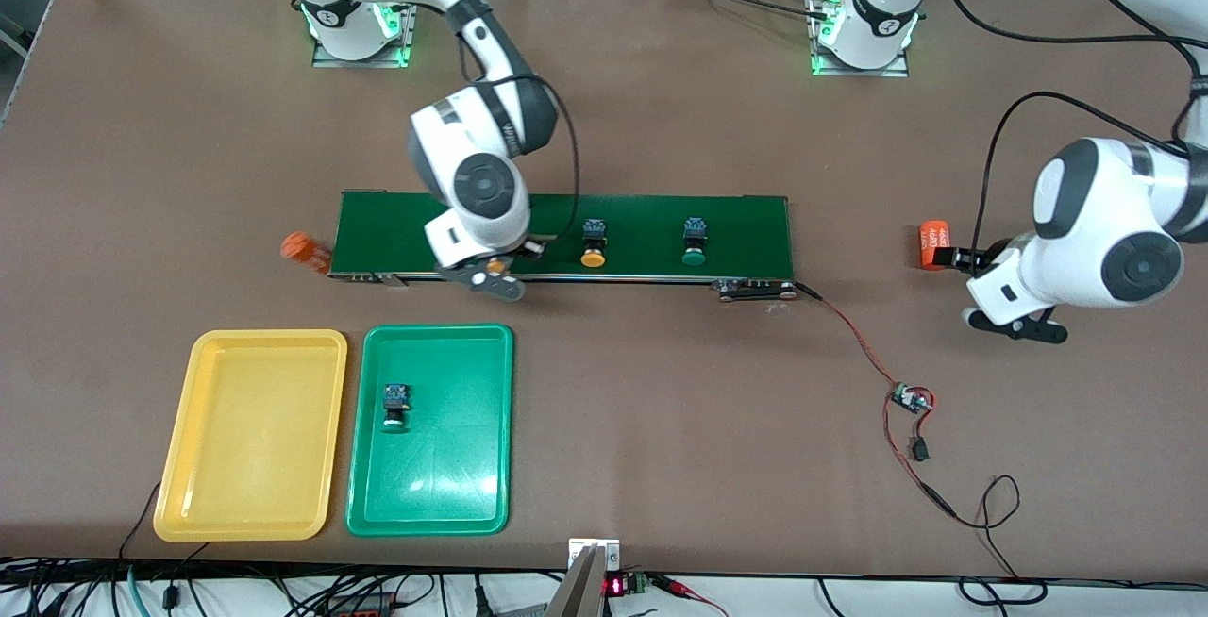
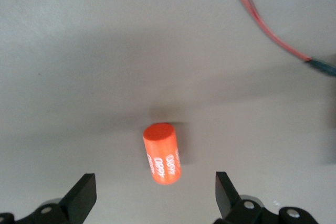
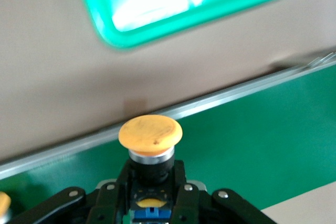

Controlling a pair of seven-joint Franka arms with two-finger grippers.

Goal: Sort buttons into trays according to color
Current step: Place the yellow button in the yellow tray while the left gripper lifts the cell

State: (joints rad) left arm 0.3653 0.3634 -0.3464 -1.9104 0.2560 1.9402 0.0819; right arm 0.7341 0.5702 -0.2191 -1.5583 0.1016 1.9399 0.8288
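A: Nearest the front camera: yellow tray [image 1: 250, 435] and green tray [image 1: 430, 430] side by side on the table [image 1: 661, 428], nearer that camera than the conveyor belt [image 1: 566, 237]. One green-capped button [image 1: 395, 407] already in the green tray; nothing visible in the yellow one. Sensible layout — short carry from belt to trays.

B: On the belt then: right pincer [image 1: 491, 270] clamped on a yellow-capped button [image 3: 150, 135] at the belt's camera-side edge, toward the right arm's end. Probably just gripped for a lift to the yellow tray.

A: Along the belt from there: a second yellow-capped button [image 1: 593, 243], then another green-capped button [image 1: 695, 242], both lying caps toward the trays.

B: Left pincer [image 2: 155, 200] spread wide, empty, in motion off the belt's other end above an orange cylinder [image 2: 161, 153]. A second orange cylinder [image 1: 306, 252] just beside the belt's right-arm end.

A: Front view: grip hidden under the wrist. Right wrist view: fingers [image 3: 113, 198] tight on the button's body, cap clear. Left wrist view: white lettering on the cylinder.
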